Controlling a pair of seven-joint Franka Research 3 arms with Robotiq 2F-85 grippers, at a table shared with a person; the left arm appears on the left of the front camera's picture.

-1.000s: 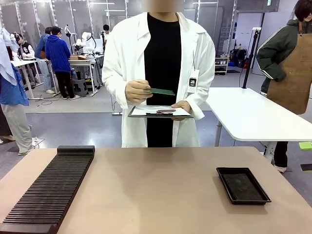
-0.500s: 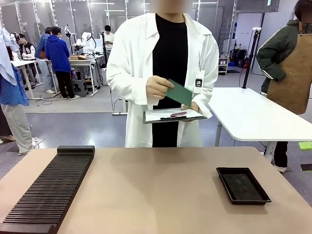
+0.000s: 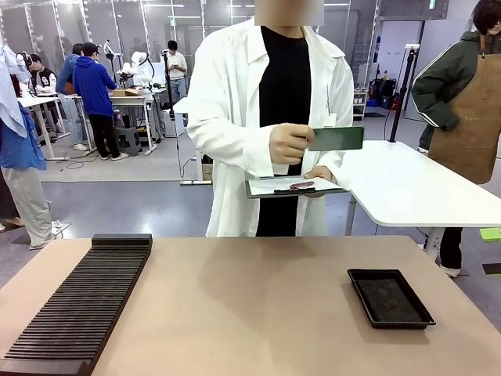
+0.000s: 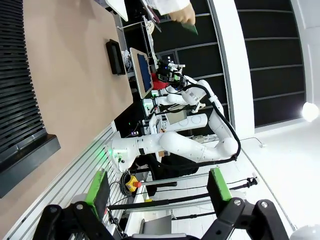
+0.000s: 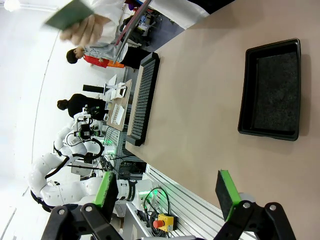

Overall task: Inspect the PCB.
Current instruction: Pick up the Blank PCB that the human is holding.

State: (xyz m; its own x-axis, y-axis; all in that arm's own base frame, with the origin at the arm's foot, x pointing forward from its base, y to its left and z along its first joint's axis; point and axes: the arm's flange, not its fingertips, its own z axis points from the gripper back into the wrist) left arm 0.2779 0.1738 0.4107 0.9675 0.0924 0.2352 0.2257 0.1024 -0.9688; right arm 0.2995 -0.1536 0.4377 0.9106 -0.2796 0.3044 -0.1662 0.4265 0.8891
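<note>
Across the table, a person in a white coat holds the green PCB [image 3: 337, 139] up at chest height in one hand [image 3: 290, 143], its long side level and pointing right. Their other hand carries a clipboard [image 3: 293, 187] just below it. In the left wrist view the PCB [image 4: 190, 27] is a small green shape at the top, and my left gripper [image 4: 157, 186] is open and holds nothing. In the right wrist view the PCB [image 5: 69, 14] is blurred at the top left. My right gripper [image 5: 165, 194] is open and holds nothing, above the table's near side.
A long black slotted rack [image 3: 78, 305] lies along the left of the tan table [image 3: 250, 313]. A shallow black tray [image 3: 390, 298] with a dark mat sits at the right. A white table [image 3: 407, 184] and bystanders stand behind the person.
The person has stepped to the right. They lifted the PCB from flat over the clipboard, tilted it, and now hold it level at chest height. Both grippers stay open.
</note>
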